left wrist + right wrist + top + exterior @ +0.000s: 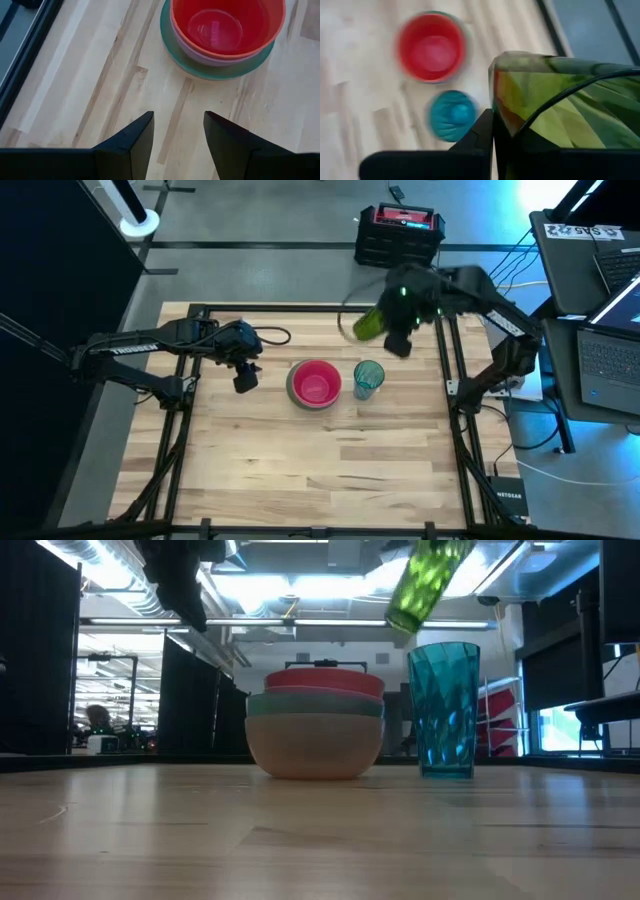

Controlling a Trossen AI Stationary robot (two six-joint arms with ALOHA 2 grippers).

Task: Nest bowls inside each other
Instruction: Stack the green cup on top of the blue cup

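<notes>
The bowls stand nested in one stack at the table's middle, the large beige one at the bottom, then a green rim, pale pink and coral. A tall teal cup stands upright just right of the stack. My right gripper hangs high over the table's far right part, shut on a translucent yellow-green cup that is tilted in the air. My left gripper hovers open left of the stack, with nothing between its fingers. My right gripper holds the yellow-green cup by its wall at the rim. One dark finger lies on the outside of the wall; the other shows dimly through the green wall, so it seems to be inside. The cup is lifted clear and tilted.
Black frame rails run along the table's left and right sides. A black and red case sits beyond the far edge. Bare wood stretches in front of the stack toward the near edge.
</notes>
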